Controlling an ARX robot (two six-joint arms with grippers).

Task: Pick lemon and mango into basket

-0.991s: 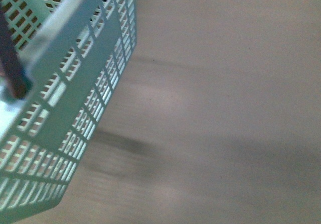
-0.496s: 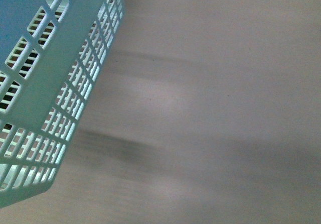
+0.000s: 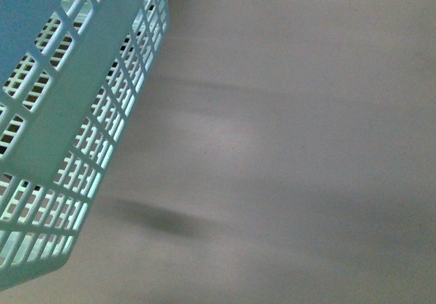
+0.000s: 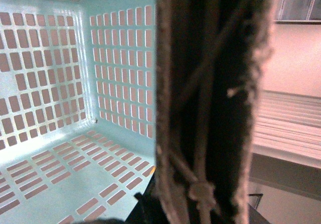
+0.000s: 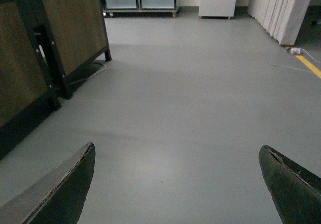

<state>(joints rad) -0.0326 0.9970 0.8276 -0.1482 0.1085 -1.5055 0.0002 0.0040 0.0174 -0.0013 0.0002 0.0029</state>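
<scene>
Right fingers (image 5: 64, 194) apart over floor (image 5: 175, 108)

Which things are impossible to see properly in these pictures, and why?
Lemon and mango: in no view.
Basket, front view: cut off by the left and top edges.
Basket interior, left wrist view: partly hidden by the fuzzy brown handle near the lens.
Right tool: only the fingertips show.

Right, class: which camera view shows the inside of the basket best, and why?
The left wrist view: it looks into the basket, showing slotted walls and floor, though the handle blocks part. The front view shows only an outer side; the right wrist view shows none.
</scene>
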